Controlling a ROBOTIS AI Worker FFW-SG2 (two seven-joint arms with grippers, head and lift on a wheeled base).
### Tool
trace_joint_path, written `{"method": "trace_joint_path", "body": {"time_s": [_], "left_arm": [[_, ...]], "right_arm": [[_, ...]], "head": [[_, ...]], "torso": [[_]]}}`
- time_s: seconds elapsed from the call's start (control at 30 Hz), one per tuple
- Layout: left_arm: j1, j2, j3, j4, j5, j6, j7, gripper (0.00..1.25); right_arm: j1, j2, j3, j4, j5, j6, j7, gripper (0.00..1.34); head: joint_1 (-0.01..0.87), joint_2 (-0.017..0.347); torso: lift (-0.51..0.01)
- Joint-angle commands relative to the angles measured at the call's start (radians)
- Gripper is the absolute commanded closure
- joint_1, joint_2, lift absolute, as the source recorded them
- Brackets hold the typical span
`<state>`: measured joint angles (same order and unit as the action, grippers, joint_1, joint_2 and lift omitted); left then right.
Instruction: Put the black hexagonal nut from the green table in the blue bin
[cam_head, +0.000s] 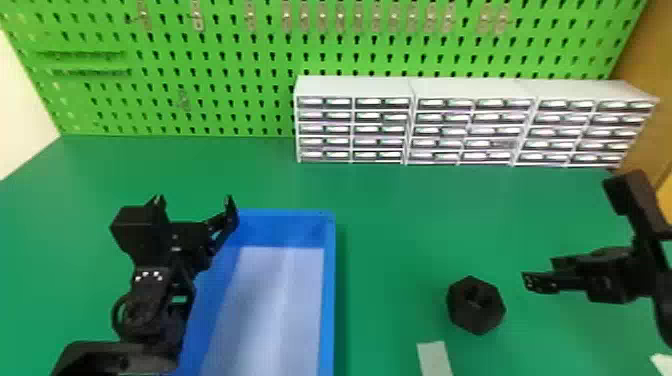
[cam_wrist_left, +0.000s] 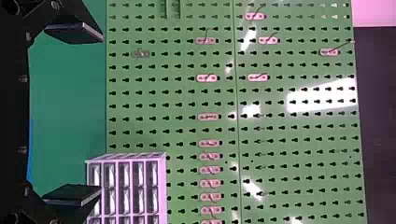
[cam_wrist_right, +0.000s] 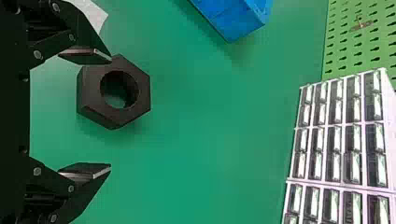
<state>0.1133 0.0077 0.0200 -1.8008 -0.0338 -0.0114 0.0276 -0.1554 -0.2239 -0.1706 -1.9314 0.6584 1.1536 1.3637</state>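
The black hexagonal nut lies on the green table, right of the blue bin. My right gripper is just to the right of the nut. In the right wrist view, the nut shows its round hole beyond the spread fingers of my right gripper, nearer one finger, with nothing held. Over the bin's left side stands my left gripper, parked. Its two fingers are wide apart in the left wrist view, and the left gripper holds nothing.
Grey drawer cabinets stand at the table's back, against a green pegboard. A pale flat piece lies near the front edge, between bin and nut. Another white item is at the lower right corner.
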Motion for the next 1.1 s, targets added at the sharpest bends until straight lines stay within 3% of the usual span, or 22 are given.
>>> {"method": "trace_joint_path", "body": {"time_s": [0.0, 0.5, 0.9, 1.07], "left_arm": [[-0.001, 0.0, 0.0, 0.001, 0.0, 0.001, 0.0, 0.14], [-0.004, 0.0, -0.003, 0.005, 0.0, -0.001, 0.0, 0.14], [-0.007, 0.0, -0.012, 0.014, 0.0, -0.001, 0.0, 0.14], [-0.009, 0.0, -0.015, 0.017, -0.001, -0.001, 0.002, 0.14]], "right_arm": [[-0.003, 0.0, 0.0, 0.011, 0.001, 0.0, 0.003, 0.45], [-0.012, -0.002, -0.01, 0.046, 0.001, -0.025, 0.003, 0.44], [-0.035, 0.015, -0.026, 0.111, -0.002, -0.077, -0.002, 0.45], [-0.069, 0.034, -0.021, 0.14, -0.006, -0.1, -0.021, 0.45]], "head": [[0.657, 0.057], [0.657, 0.057], [0.657, 0.057], [0.657, 0.057]], "torso": [[-0.095], [-0.095], [-0.095], [-0.095]]}}
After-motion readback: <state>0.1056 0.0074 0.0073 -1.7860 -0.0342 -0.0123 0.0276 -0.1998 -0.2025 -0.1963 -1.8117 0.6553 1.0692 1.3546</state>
